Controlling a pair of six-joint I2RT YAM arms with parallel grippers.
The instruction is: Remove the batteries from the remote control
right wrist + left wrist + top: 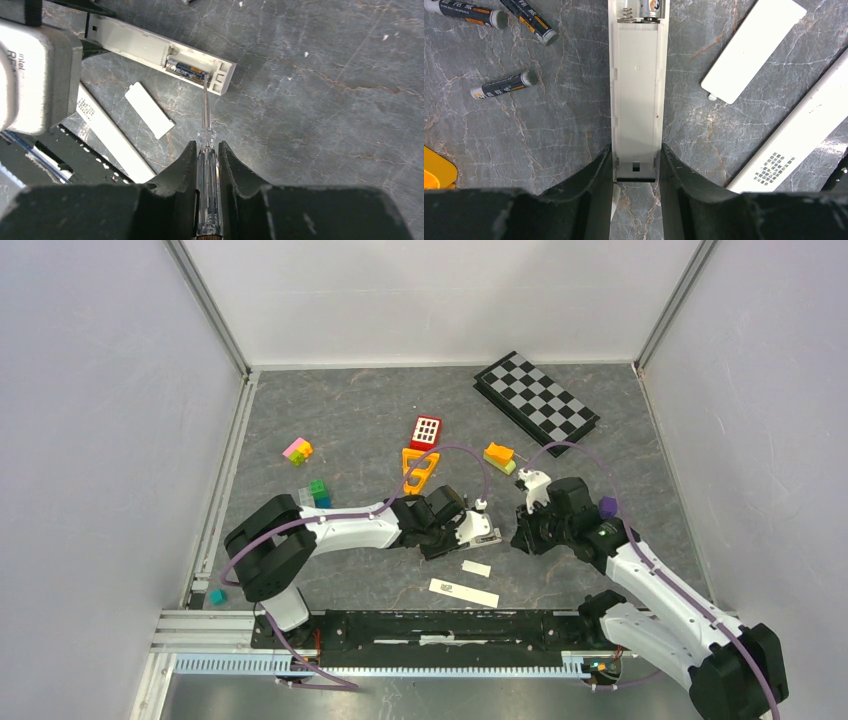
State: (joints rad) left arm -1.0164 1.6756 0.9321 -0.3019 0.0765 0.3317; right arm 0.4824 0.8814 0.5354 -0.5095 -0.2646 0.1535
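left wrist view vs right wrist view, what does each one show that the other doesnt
Only left wrist: three loose batteries and a yellow piece at the edge. Only right wrist: the screwdriver clamped in the right gripper, its tip at the last battery in the remote. Both: the open remote with that battery, the detached cover and a second white remote.

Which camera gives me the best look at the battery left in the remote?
Right wrist: the battery lies in plain view in the open remote, the screwdriver tip at its end. Left wrist catches only its end at the frame's top edge. From the top external it's too small to make out.
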